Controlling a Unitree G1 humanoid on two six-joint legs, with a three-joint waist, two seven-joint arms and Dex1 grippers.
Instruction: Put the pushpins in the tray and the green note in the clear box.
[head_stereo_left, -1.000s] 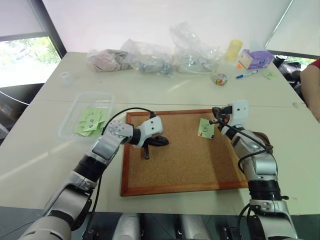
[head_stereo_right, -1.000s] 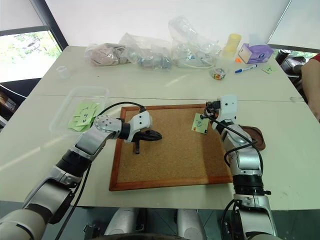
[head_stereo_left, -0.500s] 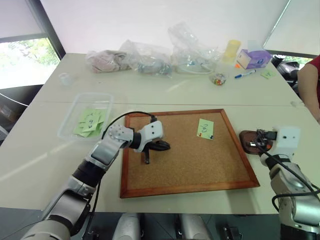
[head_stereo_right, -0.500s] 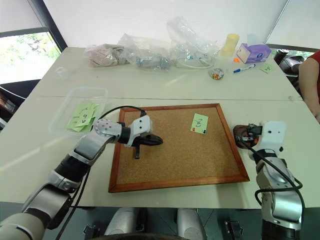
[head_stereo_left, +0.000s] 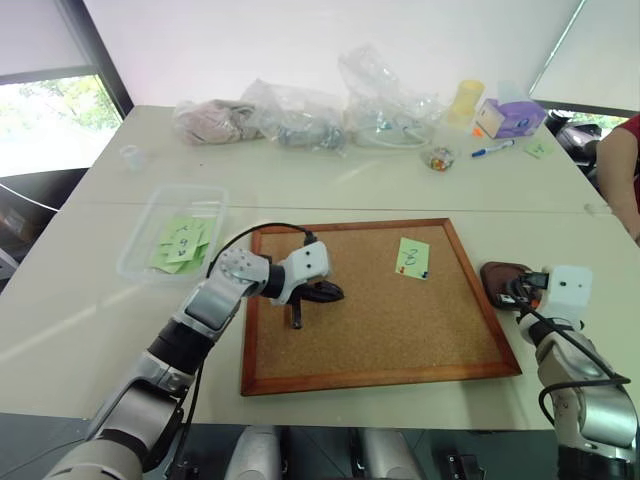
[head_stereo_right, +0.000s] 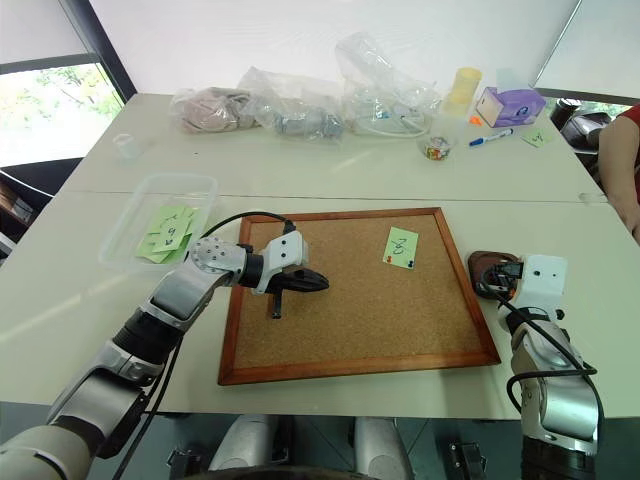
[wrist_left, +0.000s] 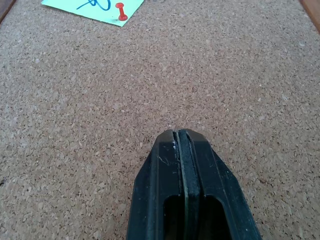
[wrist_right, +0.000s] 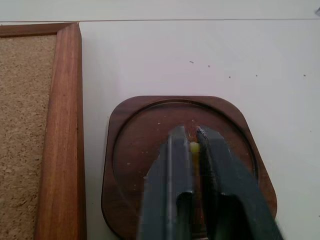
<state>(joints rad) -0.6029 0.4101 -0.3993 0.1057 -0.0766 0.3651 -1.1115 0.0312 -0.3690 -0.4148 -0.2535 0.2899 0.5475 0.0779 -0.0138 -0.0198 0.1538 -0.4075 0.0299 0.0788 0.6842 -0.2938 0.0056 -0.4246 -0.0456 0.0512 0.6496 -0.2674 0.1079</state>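
R pincer (wrist_right: 192, 137) sits over the tray (wrist_right: 130, 150), fingers a small gap apart w/ a yellow pin head (wrist_right: 194, 148) between the tips; we can't tell if it's gripped or loose. Tray is on the bench (head_stereo_left: 330, 190) just R of the cork board (head_stereo_left: 375, 310), not touching the frame. L pincer (wrist_left: 180, 137) clenched on nothing, tips over bare cork on the board's L half. Green note (head_stereo_left: 411, 256) w/ a dark figure lies on the board's upper R area, pinned: red pushpin (wrist_left: 120, 11) at one corner, blue pushpin (head_stereo_right: 411, 262) beside it. Clear box (head_stereo_left: 140, 255) sits on the bench L of the board, w/ other green notes (head_stereo_left: 180, 243) inside. Person's arm (head_stereo_left: 620, 180) at far R edge.
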